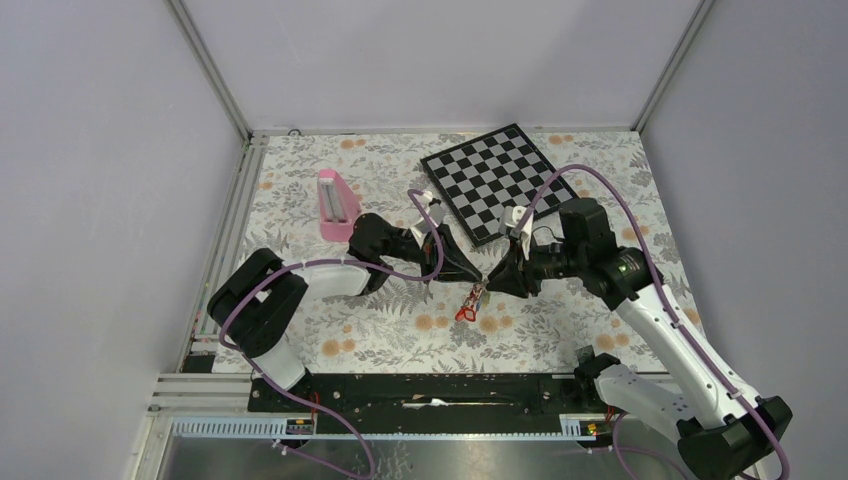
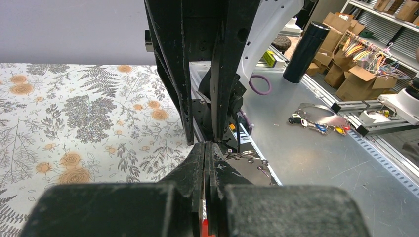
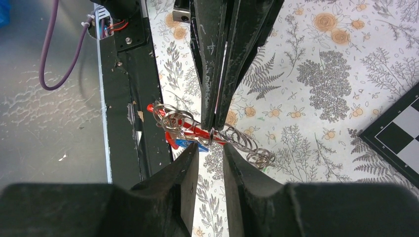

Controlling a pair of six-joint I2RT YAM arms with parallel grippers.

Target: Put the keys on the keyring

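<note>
I read the left end effector as closed: its fingers are pressed together and pinch the keyring near its middle. In the left wrist view a sliver of red shows between the pads.

The right end effector has its fingers parted with nothing between them. Its tips sit just short of the keyring and face the left tips head-on.

The two arms meet nose to nose over the middle of the table, slightly toward its near edge. The keyring hangs from the pinch with its red side toward the near edge. I cannot tell whether its low end touches the table.

The keys bunch with wire rings at the red end, and I can make out one blue tag. A coil of rings trails off the other side.

The chessboard lies toward the far edge, right of centre. The pink block lies toward the far left. Both are well apart from the keyring.
</note>
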